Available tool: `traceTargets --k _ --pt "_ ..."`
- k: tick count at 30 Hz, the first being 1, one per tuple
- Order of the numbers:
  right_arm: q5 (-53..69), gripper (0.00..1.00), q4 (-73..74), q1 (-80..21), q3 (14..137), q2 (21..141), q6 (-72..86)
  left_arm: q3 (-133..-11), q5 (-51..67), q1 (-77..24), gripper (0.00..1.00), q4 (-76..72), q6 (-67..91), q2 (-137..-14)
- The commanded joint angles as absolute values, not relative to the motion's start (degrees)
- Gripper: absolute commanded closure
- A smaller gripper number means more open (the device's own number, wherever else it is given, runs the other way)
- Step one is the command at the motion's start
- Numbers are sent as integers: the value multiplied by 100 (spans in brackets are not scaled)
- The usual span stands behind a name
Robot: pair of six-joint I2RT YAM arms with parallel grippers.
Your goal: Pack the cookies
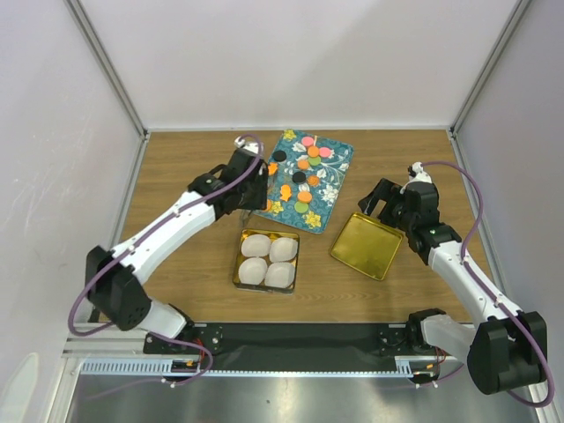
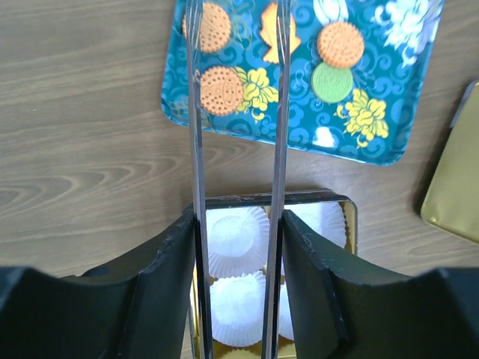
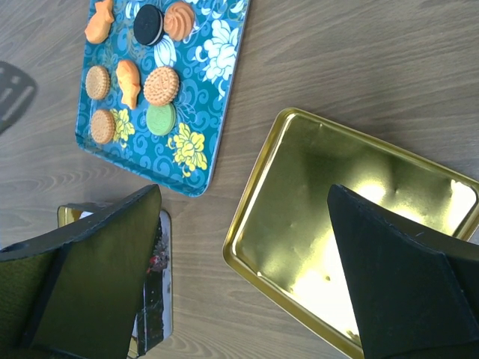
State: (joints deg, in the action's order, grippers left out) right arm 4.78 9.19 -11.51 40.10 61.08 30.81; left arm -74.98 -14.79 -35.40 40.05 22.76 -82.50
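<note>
Left gripper (image 2: 236,224) is pinching a pair of metal tongs (image 2: 196,134), with the blades apart and reaching over the orange cookies (image 2: 221,90) on the teal tray (image 2: 374,146) at the far middle of the table. I'd guess it's lining up a grab. The gold tin (image 2: 299,198) sits just near of the tray, and its white paper cups (image 2: 238,239) have nothing in them. Right gripper (image 3: 243,191) is spread wide and holding nothing, parked over the lid (image 3: 337,164) on the right, probably to stay out of the way.

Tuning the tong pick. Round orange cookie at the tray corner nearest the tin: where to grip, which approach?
Likely by its rim: straddle the orange cookie with the tongs, one tine on each opposite edge, coming straight down. It lies flat on the teal tray, so only the thin edge offers purchase; neighbours sit apart.
</note>
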Motion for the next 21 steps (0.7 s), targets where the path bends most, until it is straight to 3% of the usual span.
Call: traceTargets --k 1,21 --pt "378 0 861 -1151 4192 6126 2971 -7953 -1512 -3647 48 3938 2092 -8524" --pt "422 0 861 -1151 4201 6179 2980 -8446 -1310 -3814 47 3595 2057 -10046"
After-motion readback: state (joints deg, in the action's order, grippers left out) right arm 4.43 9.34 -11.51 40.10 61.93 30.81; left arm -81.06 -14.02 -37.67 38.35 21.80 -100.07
